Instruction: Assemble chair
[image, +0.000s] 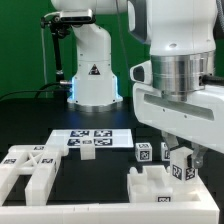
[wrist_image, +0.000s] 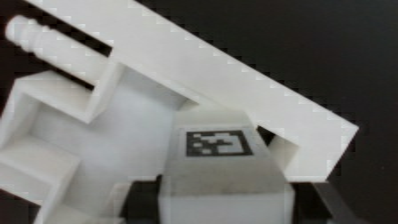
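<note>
My gripper (image: 181, 163) hangs low at the exterior view's right, shut on a chunky white chair bar (image: 181, 167) that carries a marker tag. In the wrist view the dark fingers (wrist_image: 151, 197) clamp both sides of this bar (wrist_image: 221, 175), its tag facing the camera. The bar stands right over a white chair part (image: 152, 185) with notches; in the wrist view this part (wrist_image: 214, 75) shows a long flat edge and a square opening. I cannot tell whether they touch. The flat X-braced panel (image: 35, 165) lies at the exterior view's lower left.
The marker board (image: 93, 138) lies mid-table. A small tagged white block (image: 143, 152) stands just beside my gripper. The robot base (image: 95, 75) stands at the back. A low white wall (image: 95, 212) runs along the front edge.
</note>
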